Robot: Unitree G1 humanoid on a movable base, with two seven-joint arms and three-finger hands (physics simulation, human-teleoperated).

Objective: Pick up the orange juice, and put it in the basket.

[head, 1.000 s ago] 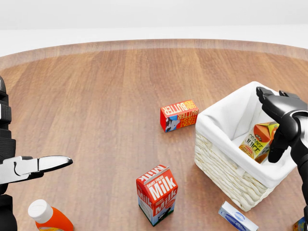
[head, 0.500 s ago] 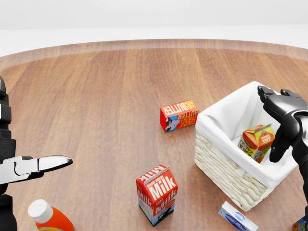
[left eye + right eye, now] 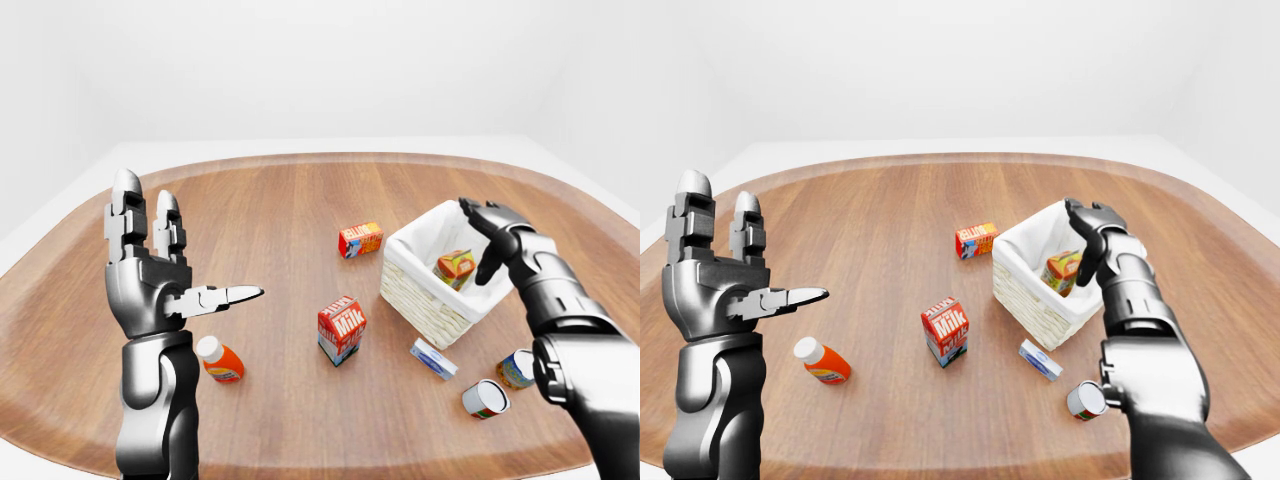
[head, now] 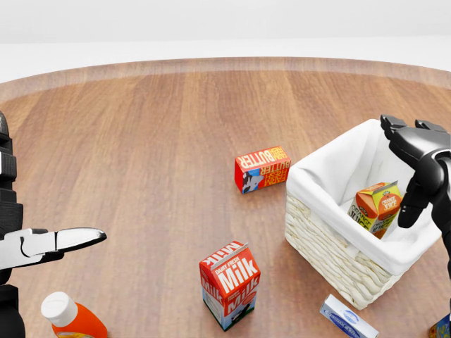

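The orange juice (image 4: 377, 206) is standing roughly upright inside the basket (image 4: 331, 239), leaning against the white lining near the right wall in the head view. I am holding the right robot hand (image 4: 417, 167) just above the basket's right rim, fingers spread apart and gripping nothing; one dark finger is hanging down beside the carton without closing on it. I am keeping the left robot hand (image 3: 150, 270) raised at the left of the left-eye view, fingers upright and thumb pointing right, also empty. On the wooden tabletop (image 4: 141, 141) are standing a milk carton (image 4: 230, 284) and a butter box (image 4: 262, 168), with an orange bottle (image 3: 219, 359), a small blue-and-white box (image 3: 433, 357) and two cans (image 3: 486, 398) lying near.
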